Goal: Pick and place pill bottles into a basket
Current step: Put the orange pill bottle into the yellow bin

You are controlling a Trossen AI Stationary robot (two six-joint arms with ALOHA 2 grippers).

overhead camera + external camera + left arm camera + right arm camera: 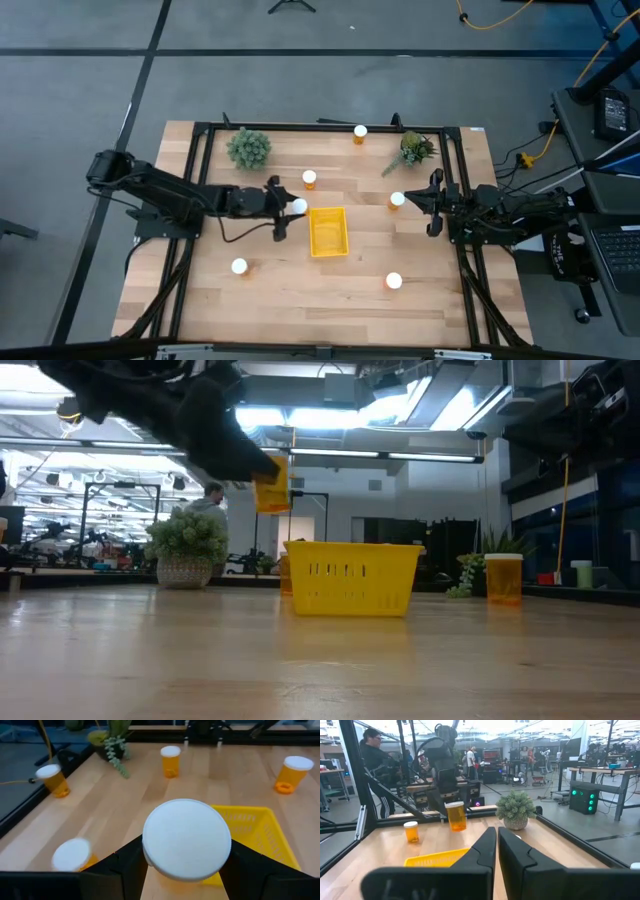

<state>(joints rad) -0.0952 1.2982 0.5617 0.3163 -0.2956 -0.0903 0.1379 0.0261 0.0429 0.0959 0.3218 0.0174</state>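
Left of frame centre in the high view, the left hand point(291, 207) pinches a pill bottle point(298, 206) beside the basket point(328, 231). The bottle looks light, rigid and smooth, so gripping its sides below the cap seems safest. At right, the right hand point(433, 203) waits, fingers pressed together.

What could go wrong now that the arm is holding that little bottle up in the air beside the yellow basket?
The left gripper holds a pill bottle above the table, just short of the basket. If released here, it would likely land on the table and roll. The basket looks light and empty, so a nudge from the arm could shift it. The bottle also sits well forward in the fingers, with its cap towards the wrist camera, so it might slip.
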